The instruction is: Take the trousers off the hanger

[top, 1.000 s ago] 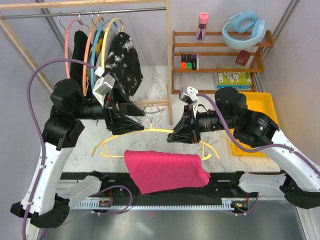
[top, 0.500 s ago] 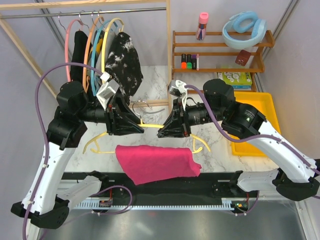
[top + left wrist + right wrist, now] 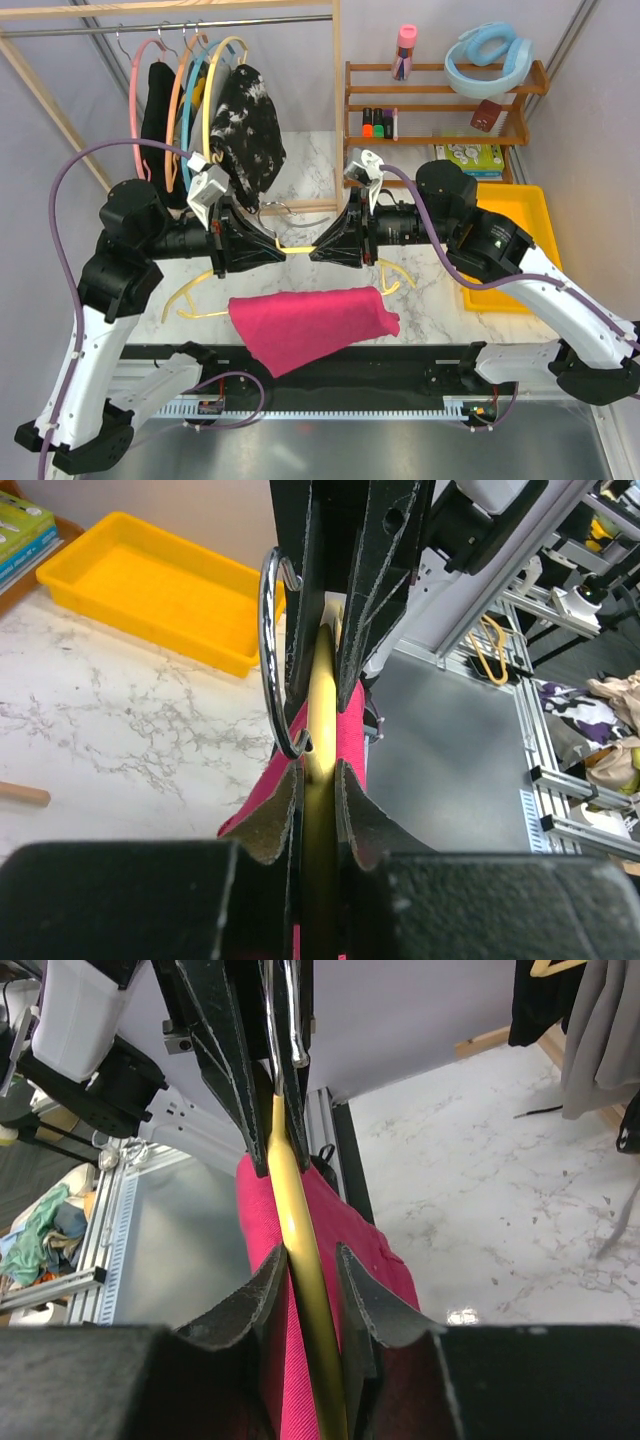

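Since earlier frames, my two pincers have converged at hanger centre. Left pincer [image 3: 285, 250] clenched on hanger, right pincer [image 3: 318, 252] opening around it. Trousers [image 3: 305, 325] drape directly below. Hanger axis left-right, both arms equally near.

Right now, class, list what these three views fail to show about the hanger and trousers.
- Top external: the trousers cover the part of the hanger that carries them.
- Top external: the left gripper and right gripper hide parts of the hanger's arms.
- Left wrist: the fingers block most of the trousers.
- Right wrist: the bottom edge cuts off the hanger's near arm.
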Robot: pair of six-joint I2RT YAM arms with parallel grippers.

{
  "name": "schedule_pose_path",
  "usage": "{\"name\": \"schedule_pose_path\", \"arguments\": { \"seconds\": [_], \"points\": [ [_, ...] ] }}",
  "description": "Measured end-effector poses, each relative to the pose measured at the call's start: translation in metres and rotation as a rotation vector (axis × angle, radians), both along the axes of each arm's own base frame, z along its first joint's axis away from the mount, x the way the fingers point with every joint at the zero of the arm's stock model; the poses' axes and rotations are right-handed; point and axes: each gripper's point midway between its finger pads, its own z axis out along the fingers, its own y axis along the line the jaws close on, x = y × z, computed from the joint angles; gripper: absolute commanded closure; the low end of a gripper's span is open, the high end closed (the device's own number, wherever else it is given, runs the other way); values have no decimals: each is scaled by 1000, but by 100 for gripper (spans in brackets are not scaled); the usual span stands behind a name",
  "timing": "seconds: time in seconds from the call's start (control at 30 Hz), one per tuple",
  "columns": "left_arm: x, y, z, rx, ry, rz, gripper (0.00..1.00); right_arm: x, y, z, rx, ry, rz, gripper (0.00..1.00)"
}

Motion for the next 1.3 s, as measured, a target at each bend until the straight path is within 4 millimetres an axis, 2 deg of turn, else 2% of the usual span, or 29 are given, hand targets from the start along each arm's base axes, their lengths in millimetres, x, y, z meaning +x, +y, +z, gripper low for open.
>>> {"name": "schedule_pose_path", "arguments": {
  "seconds": [0.03, 0.17, 0.2, 0.3, 0.43, 0.57, 0.63, 0.77, 0.9, 1.07, 1.1, 1.17, 1.2, 1.3],
  "points": [
    [-1, 1, 0, 0, -1, 5, 98, 0, 0, 0, 7, -1, -1, 54],
    [5, 3, -2, 11, 6, 58, 98, 9, 2, 2, 26, 1, -47, 35],
    [7, 4, -3, 16, 11, 72, 98, 11, 1, 3, 30, 0, -62, 23],
    [13, 6, -6, 25, 22, 107, 98, 20, -6, 10, 44, -20, -128, 8],
    [18, 8, -7, 31, 19, 150, 98, 34, -34, 23, 55, -66, -300, 5],
    [23, 10, -8, 37, 19, 187, 98, 42, -80, 31, 67, -80, -503, 2],
    [25, 11, -8, 38, 17, 203, 98, 39, -98, 23, 68, -69, -557, 2],
    [28, 13, -8, 38, 13, 224, 98, 26, -121, -22, 19, -18, -590, 5],
    [28, 12, -6, 34, 7, 225, 98, 18, -121, -67, -37, 31, -564, 11],
    [28, 12, 2, 18, 3, 227, 98, 13, -114, -112, -79, 90, -526, 12],
    [27, 12, 5, 12, -2, 227, 98, 11, -111, -118, -81, 102, -513, 15],
    [27, 12, 9, 2, -8, 227, 98, 9, -105, -124, -74, 118, -487, 22],
    [27, 12, 11, -4, -13, 225, 98, 8, -101, -124, -61, 124, -473, 29],
    [27, 11, 14, -13, -17, 223, 98, 5, -88, -118, -18, 141, -420, 33]
  ]
}}
